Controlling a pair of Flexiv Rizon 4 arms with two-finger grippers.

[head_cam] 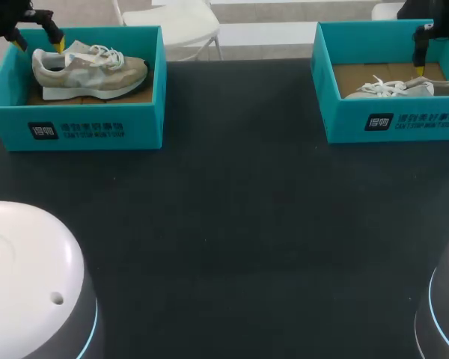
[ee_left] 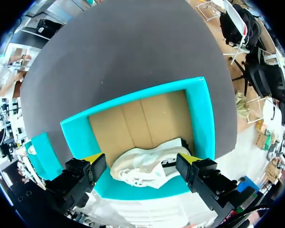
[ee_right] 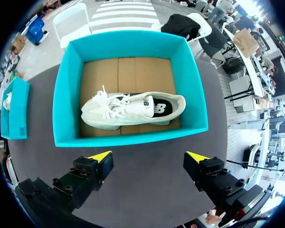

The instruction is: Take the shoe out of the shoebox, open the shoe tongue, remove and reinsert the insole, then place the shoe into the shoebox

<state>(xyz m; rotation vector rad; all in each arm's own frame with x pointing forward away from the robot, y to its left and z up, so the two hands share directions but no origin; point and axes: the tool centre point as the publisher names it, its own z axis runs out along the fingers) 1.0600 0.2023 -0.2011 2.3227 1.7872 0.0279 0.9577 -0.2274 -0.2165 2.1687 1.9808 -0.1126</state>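
Head view: two teal boxes stand on the tabletop (head_cam: pixel 232 224), the left box (head_cam: pixel 75 127) at 10 o'clock and the right box (head_cam: pixel 393 123) at 2 o'clock. Each has a pale shoe lying inside.

Your left jaws hang over the heel end of the left shoe (head_cam: pixel 90 69), at the 9 o'clock end of its box. In the left wrist view they are spread wide with the shoe (ee_left: pixel 147 166) between them, and they hold nothing. I cannot tell whether a tip touches it.

Your right jaws are also wide open and empty. In the right wrist view the right shoe (ee_right: pixel 133 109) lies ahead of them, upright on the cardboard floor of its box (ee_right: pixel 66 95).

Expect each shoe to be light, with a soft upper that gives under a squeeze and a firmer sole and heel. I would grip at the heel collar or across the midfoot, pinching sole against upper. Loose laces may snag, and the light box may lift with the shoe.
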